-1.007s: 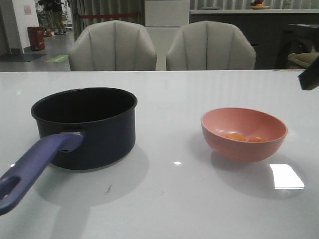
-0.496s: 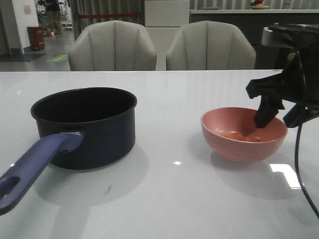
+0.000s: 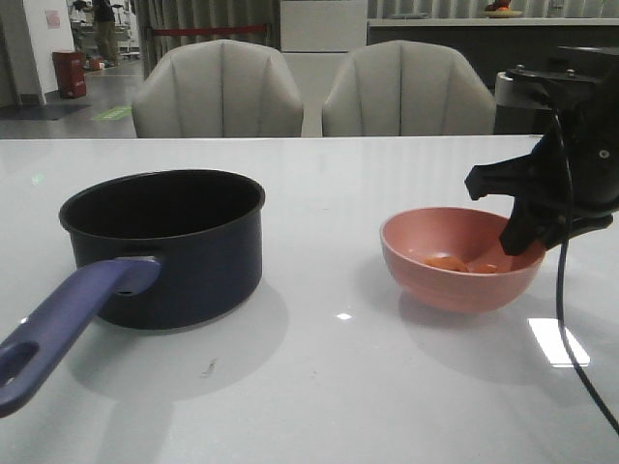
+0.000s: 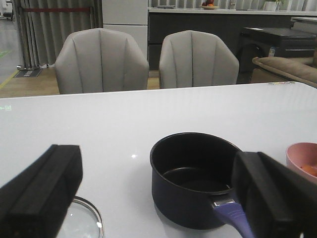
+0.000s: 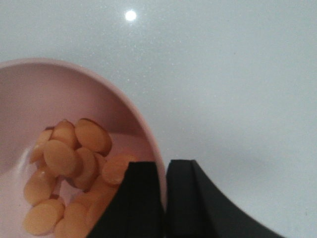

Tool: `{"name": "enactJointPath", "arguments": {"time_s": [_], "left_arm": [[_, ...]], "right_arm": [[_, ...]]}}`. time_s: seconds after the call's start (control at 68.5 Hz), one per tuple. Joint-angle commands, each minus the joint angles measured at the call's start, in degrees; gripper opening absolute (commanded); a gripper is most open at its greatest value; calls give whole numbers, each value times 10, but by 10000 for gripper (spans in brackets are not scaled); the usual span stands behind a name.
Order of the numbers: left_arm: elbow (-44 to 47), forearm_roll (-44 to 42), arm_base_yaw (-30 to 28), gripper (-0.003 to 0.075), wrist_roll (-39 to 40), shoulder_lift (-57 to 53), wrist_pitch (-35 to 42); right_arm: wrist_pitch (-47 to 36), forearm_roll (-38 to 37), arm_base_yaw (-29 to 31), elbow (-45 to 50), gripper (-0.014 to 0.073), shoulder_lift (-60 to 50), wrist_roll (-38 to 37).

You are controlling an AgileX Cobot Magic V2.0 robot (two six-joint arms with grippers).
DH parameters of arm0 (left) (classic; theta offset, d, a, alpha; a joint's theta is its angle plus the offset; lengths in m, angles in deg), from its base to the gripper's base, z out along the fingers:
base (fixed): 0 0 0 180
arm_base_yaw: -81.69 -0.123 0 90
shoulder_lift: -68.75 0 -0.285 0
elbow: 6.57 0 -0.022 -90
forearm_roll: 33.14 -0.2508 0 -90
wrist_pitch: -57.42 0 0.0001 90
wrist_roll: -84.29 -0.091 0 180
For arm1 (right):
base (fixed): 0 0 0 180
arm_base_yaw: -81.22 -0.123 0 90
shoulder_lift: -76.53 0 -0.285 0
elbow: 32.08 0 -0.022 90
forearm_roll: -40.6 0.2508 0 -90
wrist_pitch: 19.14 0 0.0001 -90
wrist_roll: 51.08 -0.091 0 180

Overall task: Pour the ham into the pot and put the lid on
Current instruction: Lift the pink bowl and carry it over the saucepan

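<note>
The dark navy pot (image 3: 164,246) stands on the left of the table, its purple-blue handle (image 3: 68,324) pointing toward me. Several orange ham slices (image 3: 447,262) lie in the pink bowl (image 3: 455,280) on the right. My right gripper (image 3: 522,237) is shut on the bowl's right rim, one finger inside and one outside. The right wrist view shows the ham (image 5: 74,148), the bowl rim (image 5: 143,129) and that gripper (image 5: 166,171). My left gripper (image 4: 156,198) is open, short of the pot (image 4: 193,183). The glass lid (image 4: 81,220) lies beside the pot, partly hidden by a finger.
Two grey chairs (image 3: 218,92) stand behind the table's far edge. A cable (image 3: 566,329) hangs from the right arm beside the bowl. The white tabletop (image 3: 329,387) stretches between pot and bowl. The bowl (image 4: 302,158) also shows at the edge of the left wrist view.
The right arm came in from the right, dropped onto the bowl's right rim and closed on it. The bowl shifted slightly to the left. The pot has not moved.
</note>
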Motion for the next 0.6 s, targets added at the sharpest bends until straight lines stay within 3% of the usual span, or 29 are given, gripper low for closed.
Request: {"name": "enactJointPath", "arguments": {"time_s": [0.0, 0.292, 0.394, 0.584], "left_arm": [[-14, 7, 5, 657, 1, 5, 40], [-14, 7, 5, 657, 1, 5, 40], [-14, 7, 5, 657, 1, 5, 40], [-14, 7, 5, 657, 1, 5, 40]], "right_arm": [[-50, 3, 3, -17, 140, -22, 6], [27, 3, -15, -92, 140, -75, 41], [100, 0, -47, -159, 140, -75, 71], [189, -27, -120, -279, 140, -31, 58]]}}
